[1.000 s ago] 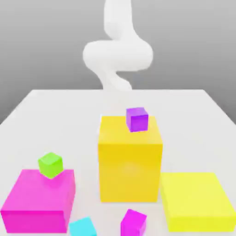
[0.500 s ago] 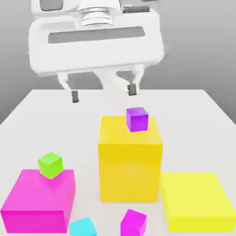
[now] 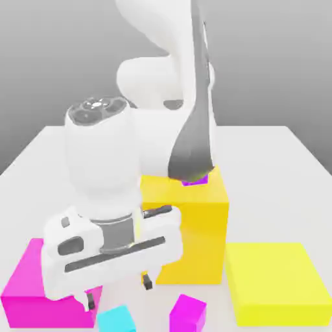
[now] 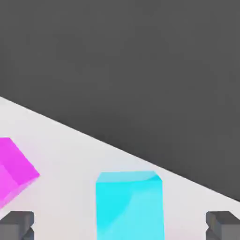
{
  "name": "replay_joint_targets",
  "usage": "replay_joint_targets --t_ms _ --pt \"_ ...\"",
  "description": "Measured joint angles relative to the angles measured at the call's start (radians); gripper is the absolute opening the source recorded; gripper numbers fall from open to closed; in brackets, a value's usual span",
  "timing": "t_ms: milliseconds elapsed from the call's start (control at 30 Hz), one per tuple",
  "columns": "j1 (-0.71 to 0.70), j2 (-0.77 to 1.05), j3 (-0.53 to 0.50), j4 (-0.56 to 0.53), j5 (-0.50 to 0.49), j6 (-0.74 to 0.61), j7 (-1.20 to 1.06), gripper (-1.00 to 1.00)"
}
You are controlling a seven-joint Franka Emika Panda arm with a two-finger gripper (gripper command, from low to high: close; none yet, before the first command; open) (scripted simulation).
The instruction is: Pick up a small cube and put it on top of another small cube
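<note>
1. The cyan cube (image 3: pixel 117 319), judged to be the likely pick, is seen at the bottom edge of the exterior view, left of centre, on the white tabletop (image 3: pixel 259 162). Nothing is held: the gripper (image 3: pixel 119 292) is spread wide above it, with the cube framed between the fingertips in the hand view.

2. If the descent were made off-centre, the cube could be struck by a fingertip and tipped or pushed. If the jaws were closed too high, its upper edges might be pinched and the grip lost.

3. By a sideways drift, the small magenta cube (image 3: pixel 188 314), at the lower centre-right of the exterior view, could be nudged; by a drift the other way, the large magenta block (image 3: pixel 48 311) at lower left could be brushed.

4. In the hand view, white surface is revealed on both sides of the cyan cube, and the tabletop's edge is seen against dark ground; a cube shoved that way might be lost.

5. By the exterior view, the tall orange block (image 3: pixel 194 240) near centre, the purple cube (image 3: pixel 196 181) on it, partly covered by the arm, and the yellow slab (image 3: pixel 275 279) at lower right are added.
</note>
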Motion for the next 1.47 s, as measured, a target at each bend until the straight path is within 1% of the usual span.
replay_joint_targets --t_ms 100,133,367,500,533,733,933,1167,1233,1333,1367,1467 --pt "-0.034 0.110 0.041 0.021 0.041 0.082 -0.037 0.00" --pt "-0.043 0.134 0.052 0.026 0.051 0.100 -0.044 -1.00" --pt "-0.042 0.133 0.051 0.026 0.049 0.098 -0.044 -1.00" --pt "-0.007 0.008 0.005 -0.001 -0.012 0.002 0.000 -1.00" --pt "0.005 -0.011 -0.005 -0.006 -0.039 -0.004 0.001 -1.00" --pt "-0.006 -0.194 -0.071 -0.101 -0.106 -0.083 0.048 -1.00" --pt "-0.094 -0.397 -0.121 -0.209 -0.189 -0.175 0.180 -1.00" --pt "-0.232 -0.641 -0.116 -0.336 -0.333 -0.281 0.383 -1.00" --pt "-0.249 -0.635 -0.121 -0.359 -0.336 -0.255 0.407 -1.00" --pt "-0.241 -0.549 -0.137 -0.388 -0.311 -0.143 0.394 -1.00" --pt "-0.240 -0.519 -0.140 -0.396 -0.302 -0.107 0.387 1.00" --pt "-0.240 -0.519 -0.140 -0.396 -0.302 -0.107 0.387 1.00"
